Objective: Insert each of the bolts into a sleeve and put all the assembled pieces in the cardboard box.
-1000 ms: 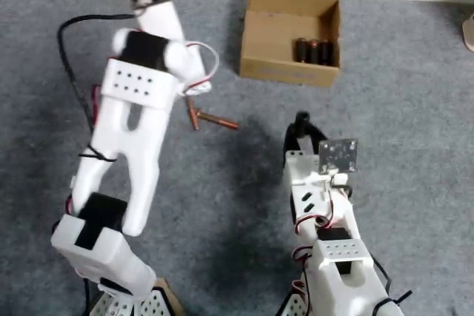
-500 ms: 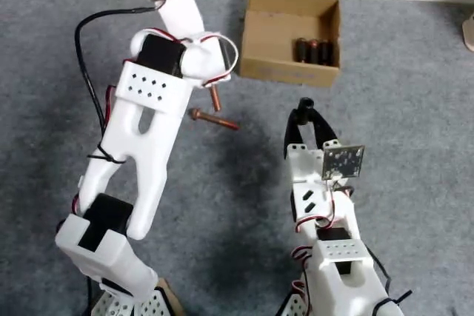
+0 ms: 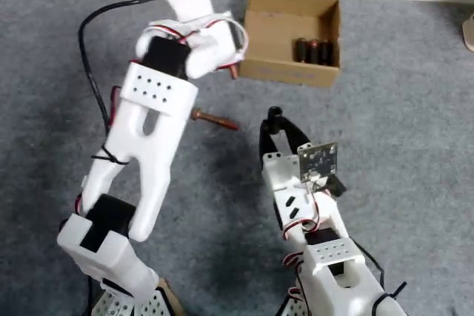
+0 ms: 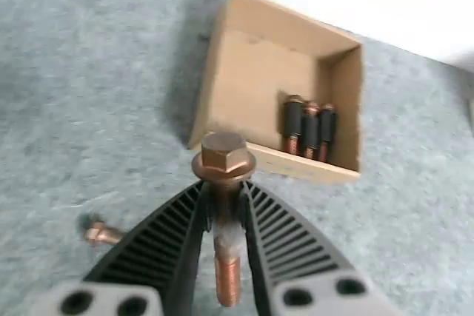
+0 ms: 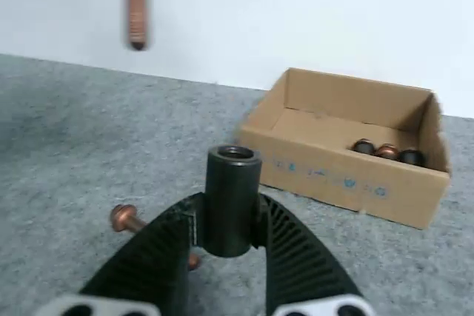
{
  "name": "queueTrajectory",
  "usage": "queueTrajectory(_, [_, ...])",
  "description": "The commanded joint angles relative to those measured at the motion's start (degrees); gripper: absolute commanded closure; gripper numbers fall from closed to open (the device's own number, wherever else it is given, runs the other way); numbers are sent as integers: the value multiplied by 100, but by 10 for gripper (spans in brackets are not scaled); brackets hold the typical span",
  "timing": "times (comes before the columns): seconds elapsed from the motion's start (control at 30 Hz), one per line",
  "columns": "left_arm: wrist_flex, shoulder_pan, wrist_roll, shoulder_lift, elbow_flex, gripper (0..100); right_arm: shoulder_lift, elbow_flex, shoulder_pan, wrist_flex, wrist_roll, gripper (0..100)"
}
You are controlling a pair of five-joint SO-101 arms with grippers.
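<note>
From above, the left pincer [image 3: 232, 70] has swung toward the brown cardboard box [image 3: 285, 72] and the right pincer [image 3: 275, 120] has slid left. A loose copper hex bolt [image 3: 215, 118] lies on the grey counter [image 3: 415, 123] between them. Left wrist view: that pincer is clamped on a second copper bolt [image 4: 224, 157], with the box just beyond. Right wrist view: its pincer is closed round a black metal sleeve [image 5: 232, 183], with the box ahead.
</note>
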Motion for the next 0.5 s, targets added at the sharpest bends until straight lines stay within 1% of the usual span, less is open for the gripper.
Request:
queueTrajectory(0.0, [-176,462,-44,-400,-75,995,-92,558,-66,4,97,995])
queueTrajectory(0.1, [-176,655,9,-409,-66,995,-92,558,-48,4,97,995])
queueTrajectory(0.27, [-202,866,501,-409,-75,995,-84,558,-40,4,97,995])
queueTrajectory(0.47, [-211,919,527,-409,-75,995,-84,558,-40,4,97,995])
